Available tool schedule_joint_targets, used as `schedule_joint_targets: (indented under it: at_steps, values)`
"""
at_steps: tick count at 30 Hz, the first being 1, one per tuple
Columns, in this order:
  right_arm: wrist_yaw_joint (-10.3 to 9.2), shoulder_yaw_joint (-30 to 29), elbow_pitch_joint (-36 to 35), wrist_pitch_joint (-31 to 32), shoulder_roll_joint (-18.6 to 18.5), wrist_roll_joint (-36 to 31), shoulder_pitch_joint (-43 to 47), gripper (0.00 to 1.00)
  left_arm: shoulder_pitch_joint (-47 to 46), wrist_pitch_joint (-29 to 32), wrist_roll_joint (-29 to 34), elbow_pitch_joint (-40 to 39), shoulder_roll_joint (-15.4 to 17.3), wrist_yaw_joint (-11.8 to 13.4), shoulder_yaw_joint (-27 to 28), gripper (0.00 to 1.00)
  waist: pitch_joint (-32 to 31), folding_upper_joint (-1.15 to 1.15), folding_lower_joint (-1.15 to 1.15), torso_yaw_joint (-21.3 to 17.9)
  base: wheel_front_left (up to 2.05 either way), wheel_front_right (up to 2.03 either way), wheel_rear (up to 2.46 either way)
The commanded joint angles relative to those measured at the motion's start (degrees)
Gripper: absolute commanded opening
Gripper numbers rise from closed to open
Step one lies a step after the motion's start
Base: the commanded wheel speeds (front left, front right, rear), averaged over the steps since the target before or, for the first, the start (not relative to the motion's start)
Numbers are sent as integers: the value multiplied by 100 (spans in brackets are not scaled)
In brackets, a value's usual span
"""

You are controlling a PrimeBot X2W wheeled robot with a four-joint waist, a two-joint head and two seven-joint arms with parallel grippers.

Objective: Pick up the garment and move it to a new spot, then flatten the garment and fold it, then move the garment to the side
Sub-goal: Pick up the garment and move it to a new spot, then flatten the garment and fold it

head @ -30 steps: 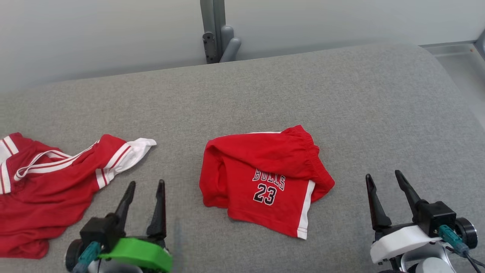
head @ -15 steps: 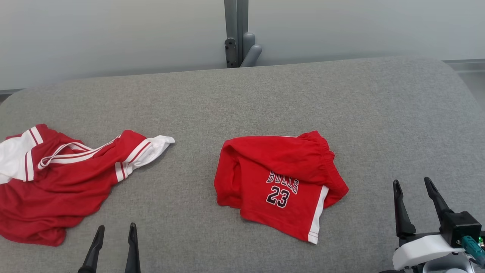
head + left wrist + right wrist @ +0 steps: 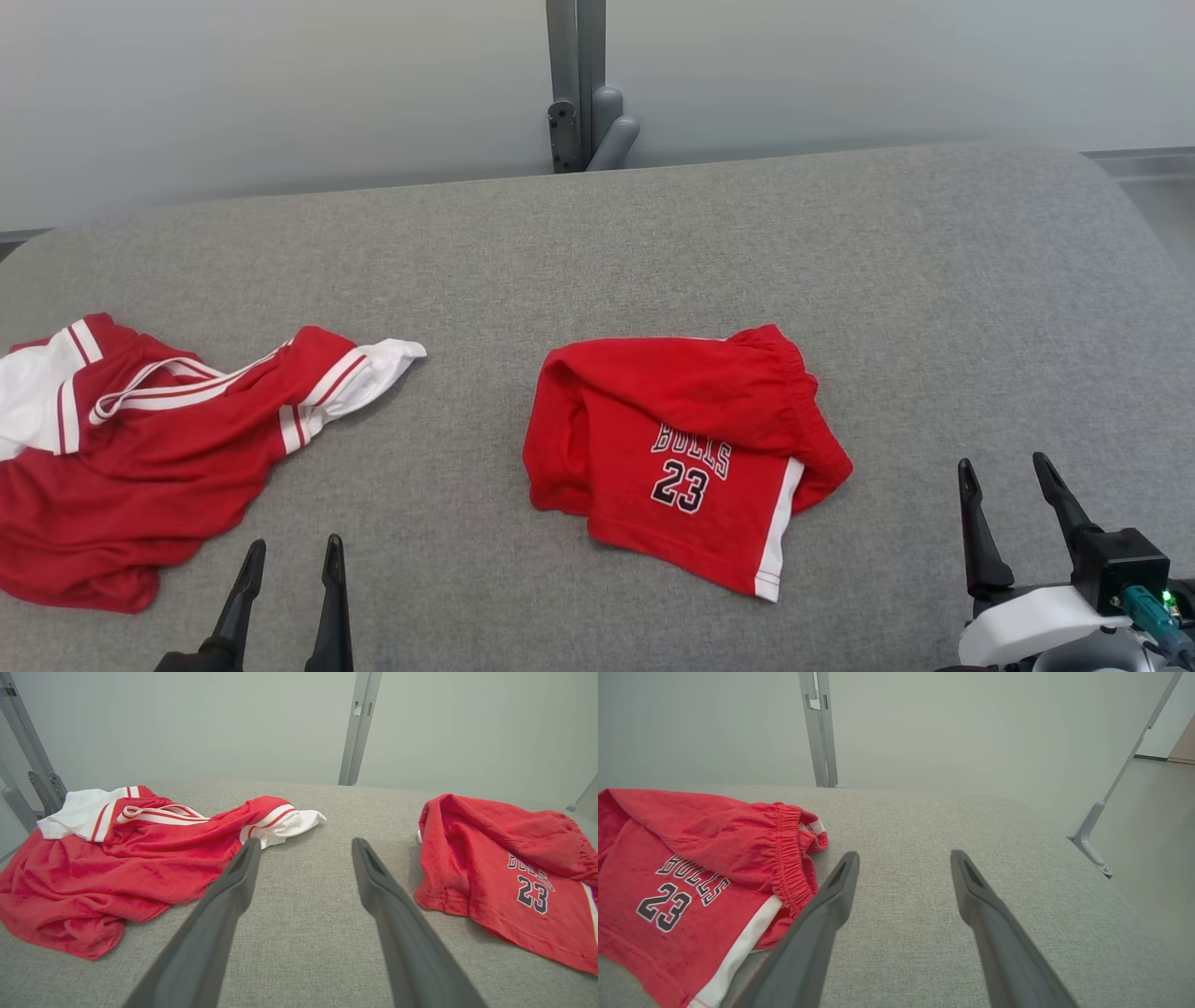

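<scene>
Nearest, the left fingers [image 3: 330, 607] are rising from the lower edge of the head view, spread wide apart and holding nothing. In the left wrist view the left fingers [image 3: 219, 914] are hovering over bare grey bench [image 3: 303, 933], with only fabric weave showing between them. The right fingers [image 3: 976, 532] are standing equally wide and empty. In the right wrist view the right fingers [image 3: 822, 914] are pointing across the bench [image 3: 906, 905].

Between the two pairs of fingers, and a little beyond their tips, the folded red shorts [image 3: 681, 448] are lying flat on the bench [image 3: 653, 243]. They are showing "BULLS 23" and a white side stripe, with the elastic waistband turned toward the right fingers. The shorts [image 3: 504, 877] are sitting just right of the left fingers. In the right wrist view the shorts [image 3: 691, 858] are lying just left of the right fingers and are not touching them.

Out to the left of the left fingers, a crumpled red jersey [image 3: 140, 467] with white trim is spreading over the bench. The jersey [image 3: 117, 858] is lying well apart from the shorts.

Farthest off, beyond all the fingertips, a grey post [image 3: 574, 84] is standing against a pale wall [image 3: 280, 93].
</scene>
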Motion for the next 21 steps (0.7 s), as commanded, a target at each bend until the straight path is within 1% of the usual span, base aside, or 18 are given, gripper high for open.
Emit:
schedule_joint_targets:
  at_steps: [1, 17, 19, 21]
  values:
    - [-4, 5, 28, -9, -14, 28, 2, 100, -75, -3, 33, 30, -1, -28, 53, 100, -7, 1, 0, -6, 0, 0, 0]
    - [-4, 94, 65, -9, -8, 64, -58, 100, -75, -3, 91, 120, -29, -73, 12, 100, 9, 1, 0, 5, 0, 0, 0]
    - [-4, 128, 64, -9, -6, 64, -85, 100, -79, -3, 49, 149, -30, -75, -103, 100, 10, 1, 0, -37, 0, 0, 0]
    - [-4, 142, 45, -9, -12, 72, -110, 100, -118, -3, -34, 164, -32, -76, -411, 100, 18, 1, 0, -90, 0, 0, 0]
